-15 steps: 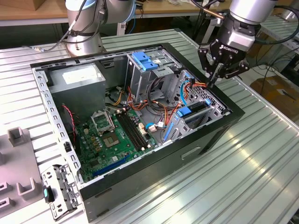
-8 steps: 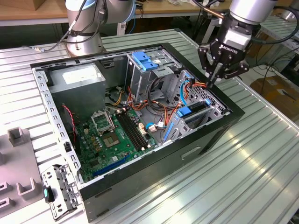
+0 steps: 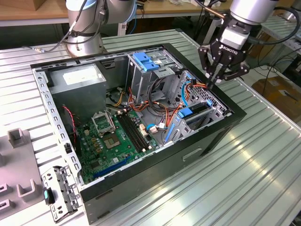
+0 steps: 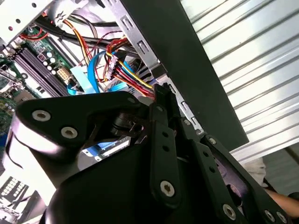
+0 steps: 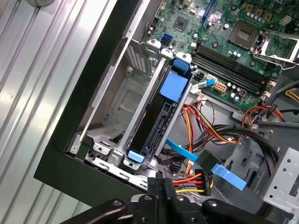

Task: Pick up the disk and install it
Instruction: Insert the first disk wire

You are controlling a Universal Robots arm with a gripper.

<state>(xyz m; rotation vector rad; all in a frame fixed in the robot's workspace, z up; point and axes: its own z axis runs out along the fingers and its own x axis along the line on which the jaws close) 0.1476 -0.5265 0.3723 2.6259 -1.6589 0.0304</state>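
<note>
Right now the gripper (image 3: 214, 84) hangs over the open computer case (image 3: 207, 141), at about two o'clock from the green motherboard (image 3: 110, 141) in the exterior view. Its fingers (image 5: 161, 196) are pressed together, tips nearly touching, down among the bundle of red, yellow and black power wires (image 4: 128, 74) at the case's rim. Whether they pinch a connector there I can't quite tell; nothing else sits between them.

The disk (image 5: 156, 123) stands on edge in the drive bay by the case wall, a dark slab between grey metal guides, with a blue tab (image 5: 174, 85) at one end and a small light-blue clip (image 5: 135, 156) at the other. In the exterior view the same blue tab (image 3: 186, 113) pokes up just below the gripper, at roughly four o'clock from the tall metal cage (image 3: 146, 75) with its blue handle. The disk looks seated in its slot, and the gripper is beside it, not touching it.

A flat blue data cable (image 5: 184, 151) runs from near the disk towards a blue plug (image 5: 229, 177). The case rests on a ribbed metal table (image 3: 244, 169), and a metal bracket (image 3: 59, 193) juts out at eight o'clock from the case's rear wall, as part of it.
</note>
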